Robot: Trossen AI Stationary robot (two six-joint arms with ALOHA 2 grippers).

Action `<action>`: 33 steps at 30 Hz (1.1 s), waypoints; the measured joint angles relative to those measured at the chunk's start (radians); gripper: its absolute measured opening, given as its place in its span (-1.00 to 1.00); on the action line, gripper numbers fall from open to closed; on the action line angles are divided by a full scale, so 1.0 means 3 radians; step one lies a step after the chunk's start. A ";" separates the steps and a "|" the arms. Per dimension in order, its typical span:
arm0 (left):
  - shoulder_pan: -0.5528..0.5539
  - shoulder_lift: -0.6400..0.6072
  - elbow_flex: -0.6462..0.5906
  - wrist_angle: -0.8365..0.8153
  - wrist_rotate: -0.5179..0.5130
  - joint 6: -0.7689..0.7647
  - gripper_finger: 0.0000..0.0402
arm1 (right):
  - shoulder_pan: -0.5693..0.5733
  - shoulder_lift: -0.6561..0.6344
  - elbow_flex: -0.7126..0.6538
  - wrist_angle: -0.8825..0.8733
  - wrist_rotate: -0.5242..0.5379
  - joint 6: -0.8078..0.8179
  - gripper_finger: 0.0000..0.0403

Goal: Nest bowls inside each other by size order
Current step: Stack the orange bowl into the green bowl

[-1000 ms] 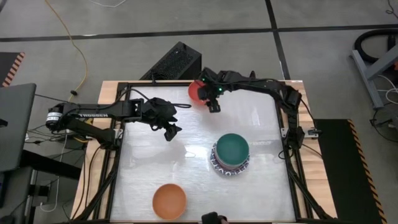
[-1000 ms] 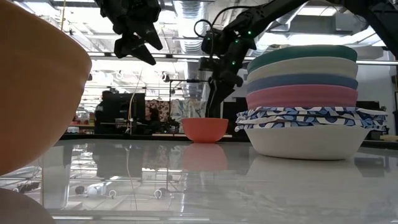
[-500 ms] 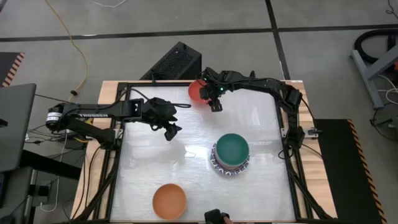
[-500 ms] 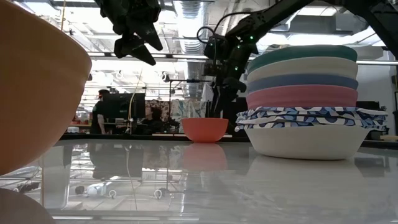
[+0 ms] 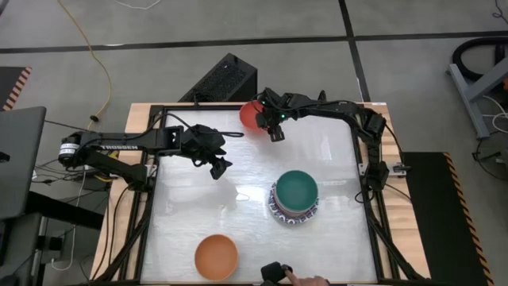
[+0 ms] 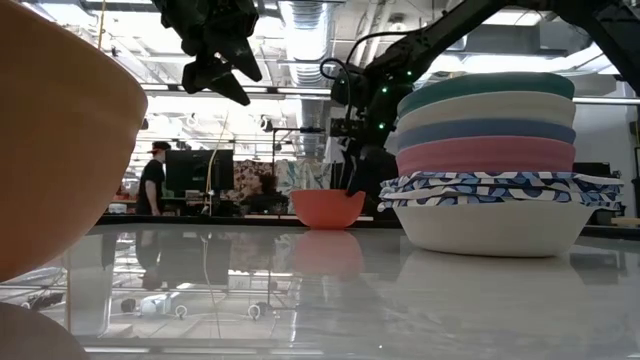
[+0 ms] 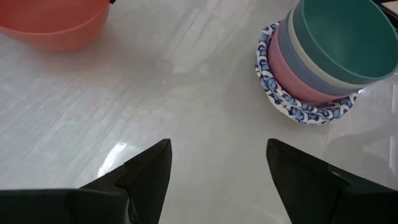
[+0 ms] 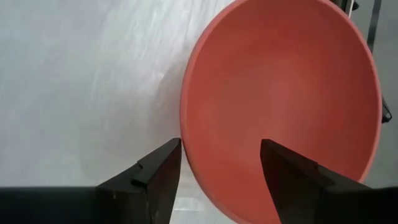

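Your high camera looks straight down on the whole worktop (image 5: 238, 214); the low one sits at its surface, facing the room. Both share the bowl stack (image 5: 295, 199) — each wrist view looks close past its own fingers.

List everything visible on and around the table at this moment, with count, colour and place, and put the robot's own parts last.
stack of nested bowls: one stack, right of the table's centre; teal on top, then cream, blue, pink, on blue-and-white patterned rims with a white bowl lowest
red bowl: one, red, far edge of the table
orange bowl: one, orange, near edge, left of centre
table: one, glossy white top in a black frame
black box: one, on the floor beyond the table
person's hand: one, at the near edge
people: dark figures in the room behind
left gripper: open, raised over the table's left half
right gripper: open, straddling the red bowl's rim
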 joint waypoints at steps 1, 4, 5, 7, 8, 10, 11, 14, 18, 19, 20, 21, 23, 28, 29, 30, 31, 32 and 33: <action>0.0000 0.0000 0.0000 0.0000 -0.0001 0.0000 0.25 | 0.0000 0.0000 0.0000 -0.0004 -0.0003 -0.0018 0.19; 0.0000 0.0000 0.0000 0.0000 -0.0001 -0.0004 0.25 | 0.0000 0.0000 -0.0014 0.0013 -0.0013 -0.0047 0.19; 0.0000 0.0000 0.0000 0.0000 -0.0001 -0.0005 0.25 | 0.0000 0.0000 -0.0043 0.0035 -0.0027 -0.0088 0.19; 0.0000 0.0000 0.0000 0.0000 -0.0003 -0.0009 0.25 | 0.0000 0.0000 -0.0080 0.0009 -0.0037 -0.0140 0.19; 0.0000 0.0000 0.0000 0.0000 -0.0003 -0.0010 0.25 | 0.0000 0.0003 -0.0100 0.0015 -0.0037 -0.0156 0.19; 0.0000 0.0000 0.0000 0.0000 -0.0004 -0.0011 0.25 | 0.0000 0.0070 -0.0107 0.0021 -0.0031 -0.0183 0.18; 0.0000 0.0000 0.0000 0.0000 -0.0006 -0.0013 0.25 | 0.0000 0.0103 -0.0107 -0.0003 -0.0015 -0.0183 0.17; 0.0000 0.0000 0.0000 -0.0001 -0.0045 -0.0017 0.25 | 0.0002 0.0218 -0.0113 -0.0023 0.0118 -0.0192 0.12; 0.0000 0.0000 0.0000 -0.0003 -0.0061 -0.0017 0.25 | 0.0034 0.0264 -0.0104 -0.0003 0.0201 -0.0193 -0.03; 0.0000 0.0000 0.0000 -0.0007 -0.0063 -0.0017 0.25 | 0.0039 0.0266 -0.0104 0.0006 0.0248 -0.0191 -0.08; 0.0001 0.0000 0.0000 -0.0011 -0.0063 -0.0018 0.25 | 0.0039 0.0271 -0.0108 -0.0002 0.0287 -0.0193 -0.13; 0.0001 0.0000 0.0000 -0.0011 -0.0065 -0.0017 0.25 | 0.0042 0.0271 -0.0110 -0.0015 0.0331 -0.0205 -0.19; 0.0001 0.0000 0.0000 -0.0014 -0.0065 -0.0017 0.25 | 0.0045 0.0264 -0.0105 0.0033 0.0352 -0.0233 -0.32; 0.0001 0.0000 0.0000 -0.0014 -0.0066 -0.0008 0.25 | 0.0041 0.0264 -0.0106 -0.0054 0.0421 -0.0255 -0.66; 0.0001 0.0000 0.0000 -0.0014 -0.0066 -0.0008 0.25 | 0.0041 0.0264 -0.0103 -0.0075 0.0421 -0.0254 -0.73; 0.0001 0.0000 0.0000 -0.0014 -0.0067 -0.0006 0.25 | 0.0042 0.0264 -0.0087 -0.0131 0.0421 -0.0254 -0.79; 0.0001 0.0000 0.0000 -0.0014 -0.0068 -0.0003 0.25 | 0.0043 0.0264 -0.0056 -0.0205 0.0418 -0.0254 -0.86; 0.0001 0.0000 0.0000 -0.0014 -0.0077 0.0013 0.25 | 0.0043 0.0264 -0.0024 -0.0280 0.0399 -0.0256 -0.91; 0.0001 0.0000 0.0000 -0.0014 -0.0083 0.0032 0.25 | 0.0043 0.0264 0.0009 -0.0345 0.0360 -0.0264 -0.93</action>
